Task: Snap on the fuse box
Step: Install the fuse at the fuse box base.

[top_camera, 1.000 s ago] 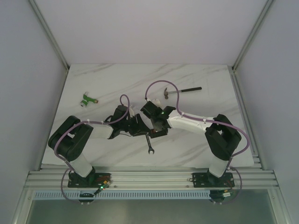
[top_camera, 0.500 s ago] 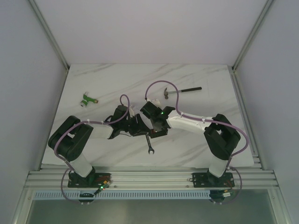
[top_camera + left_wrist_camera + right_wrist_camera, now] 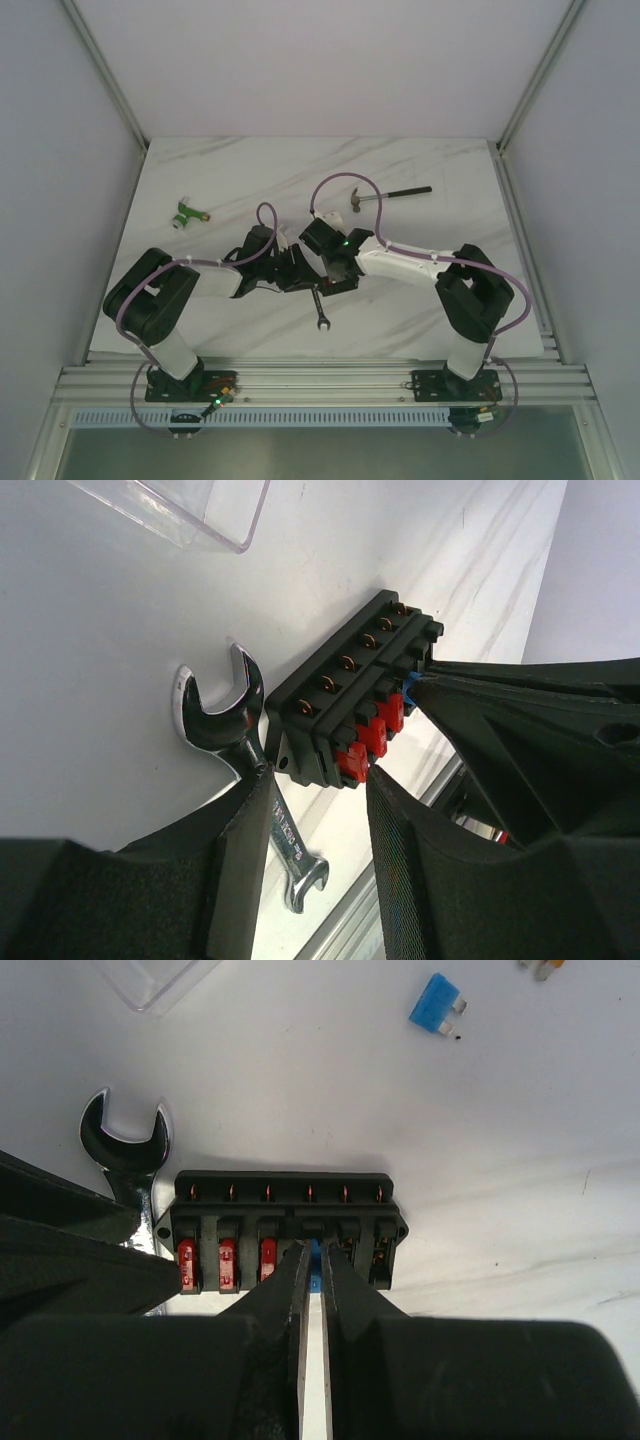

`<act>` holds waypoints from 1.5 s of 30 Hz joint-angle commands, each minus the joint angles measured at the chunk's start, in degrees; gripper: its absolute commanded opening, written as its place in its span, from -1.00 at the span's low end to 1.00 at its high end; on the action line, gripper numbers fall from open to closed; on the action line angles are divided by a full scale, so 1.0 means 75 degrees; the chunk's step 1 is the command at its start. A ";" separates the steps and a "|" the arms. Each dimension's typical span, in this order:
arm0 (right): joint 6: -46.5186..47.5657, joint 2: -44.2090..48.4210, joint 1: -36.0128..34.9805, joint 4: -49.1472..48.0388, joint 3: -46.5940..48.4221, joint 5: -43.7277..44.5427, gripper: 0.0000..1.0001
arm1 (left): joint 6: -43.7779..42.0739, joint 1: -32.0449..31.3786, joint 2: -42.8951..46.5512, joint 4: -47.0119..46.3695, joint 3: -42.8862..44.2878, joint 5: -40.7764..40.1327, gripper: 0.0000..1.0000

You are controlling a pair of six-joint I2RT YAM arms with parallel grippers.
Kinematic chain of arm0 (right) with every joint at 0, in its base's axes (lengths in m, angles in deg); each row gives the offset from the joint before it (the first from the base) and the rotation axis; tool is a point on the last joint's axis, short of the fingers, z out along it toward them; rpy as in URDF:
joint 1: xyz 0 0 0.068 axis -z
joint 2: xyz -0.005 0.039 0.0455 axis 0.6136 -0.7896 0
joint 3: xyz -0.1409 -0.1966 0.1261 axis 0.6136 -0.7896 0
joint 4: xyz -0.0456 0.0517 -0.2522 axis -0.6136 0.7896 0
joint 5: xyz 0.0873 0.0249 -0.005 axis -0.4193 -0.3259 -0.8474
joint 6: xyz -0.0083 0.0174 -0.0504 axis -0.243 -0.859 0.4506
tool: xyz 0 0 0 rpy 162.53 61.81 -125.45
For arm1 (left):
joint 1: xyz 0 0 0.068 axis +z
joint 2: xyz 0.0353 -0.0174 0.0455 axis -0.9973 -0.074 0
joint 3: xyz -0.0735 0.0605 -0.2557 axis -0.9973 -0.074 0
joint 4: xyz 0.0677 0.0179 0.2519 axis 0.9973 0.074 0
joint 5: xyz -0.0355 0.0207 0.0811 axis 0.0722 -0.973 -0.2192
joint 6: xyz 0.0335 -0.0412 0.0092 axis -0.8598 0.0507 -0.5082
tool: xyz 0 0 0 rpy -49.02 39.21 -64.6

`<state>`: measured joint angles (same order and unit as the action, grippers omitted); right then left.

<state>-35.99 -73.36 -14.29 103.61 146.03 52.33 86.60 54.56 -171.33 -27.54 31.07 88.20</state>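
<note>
The black fuse box (image 3: 285,1205) lies on the white table, with three red fuses (image 3: 226,1263) in its slots. My right gripper (image 3: 314,1250) is shut on a blue fuse (image 3: 316,1282) standing at the box's fourth slot. My left gripper (image 3: 308,777) straddles one end of the fuse box (image 3: 340,700), its fingertips (image 3: 240,810) against both sides of it. The clear cover (image 3: 180,510) lies apart on the table beyond the box. In the top view both grippers (image 3: 320,272) meet at mid-table and hide part of the box.
A silver wrench (image 3: 215,715) lies right beside the box, partly under my left finger. Beyond the box lie a loose blue fuse (image 3: 437,1004) and more small fuses (image 3: 540,966). A hammer (image 3: 385,195) lies at the back, and a green-and-white connector (image 3: 187,214) at the left.
</note>
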 commanded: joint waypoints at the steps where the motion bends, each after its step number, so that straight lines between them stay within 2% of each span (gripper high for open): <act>1: -0.0202 -0.0461 -0.0103 -0.0082 -0.0199 -0.0194 -1.00 | 0.0060 -0.0049 -0.0063 0.0031 0.0083 0.0056 0.01; 17: -0.0306 -0.1181 -0.0103 -0.0070 -0.0845 -0.0555 -1.00 | 0.0106 -0.0046 0.0006 0.0018 -0.0046 0.0017 -0.01; 23: -0.0346 -0.0639 -0.0103 -0.0085 -0.1216 -0.0538 -1.00 | 0.0093 -0.0048 0.0115 0.0085 -0.0097 -0.0051 -0.01; 31: -0.0346 -0.0019 -0.0068 -0.0048 -0.0717 -0.0420 -1.00 | 0.0098 -0.0047 0.0217 0.0159 -0.0143 -0.0104 -0.01; 45: -0.0237 0.0445 0.0096 0.0100 -0.0255 -0.0425 -0.76 | 0.0101 -0.0044 0.0205 0.0148 -0.0092 -0.0073 -0.01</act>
<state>-37.06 -70.98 -13.96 100.68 142.75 50.95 86.87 54.53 -170.85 -27.44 30.63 87.87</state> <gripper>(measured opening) 0.112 0.496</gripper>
